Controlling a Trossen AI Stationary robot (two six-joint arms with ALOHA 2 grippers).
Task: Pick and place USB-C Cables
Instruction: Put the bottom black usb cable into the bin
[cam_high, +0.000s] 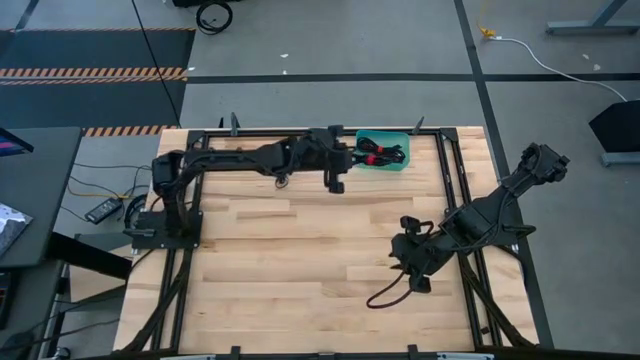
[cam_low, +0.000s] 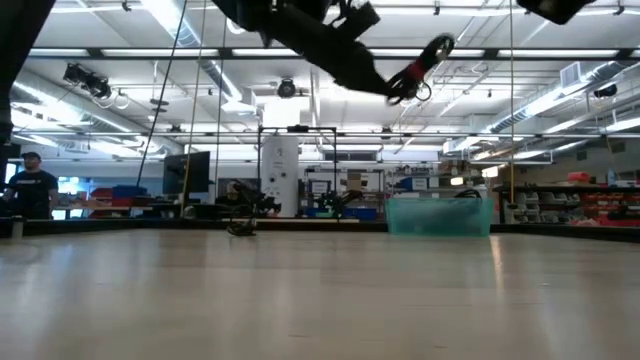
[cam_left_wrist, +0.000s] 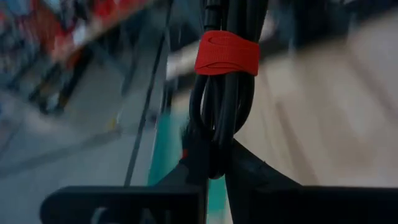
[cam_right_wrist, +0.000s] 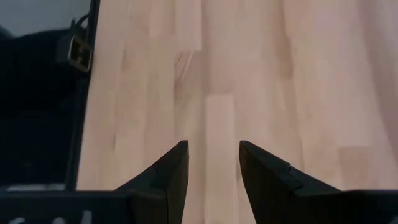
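My left gripper (cam_high: 352, 156) is stretched along the far edge, raised beside the teal bin (cam_high: 382, 152), and shut on a black USB-C cable bundle (cam_left_wrist: 224, 93) with a red tie (cam_left_wrist: 227, 53). The low view shows that bundle (cam_low: 420, 65) high above the bin (cam_low: 438, 213). More black bundles with red ties (cam_high: 388, 153) lie inside the bin. My right gripper (cam_right_wrist: 211, 162) is open over bare wood near the table's right side (cam_high: 405, 255). A dark maroon cable (cam_high: 390, 292) hangs in a loose loop from that gripper. My left gripper pinches the black bundle between its two fingers by the looped end (cam_left_wrist: 214, 152), below the red tie. The bundle sticks out beyond the fingertips, along them, slanting upward (cam_low: 430, 55). It is lifted clear, above the table and higher than the bin's rim.
A small dark object (cam_low: 240, 225) sits on the table under the left arm (cam_high: 283, 180). Black frame rails run along the table's edges (cam_high: 455, 190). Open wood spans the middle and near left of the table (cam_high: 280, 260). A person (cam_low: 25, 190) stands far off in the room.
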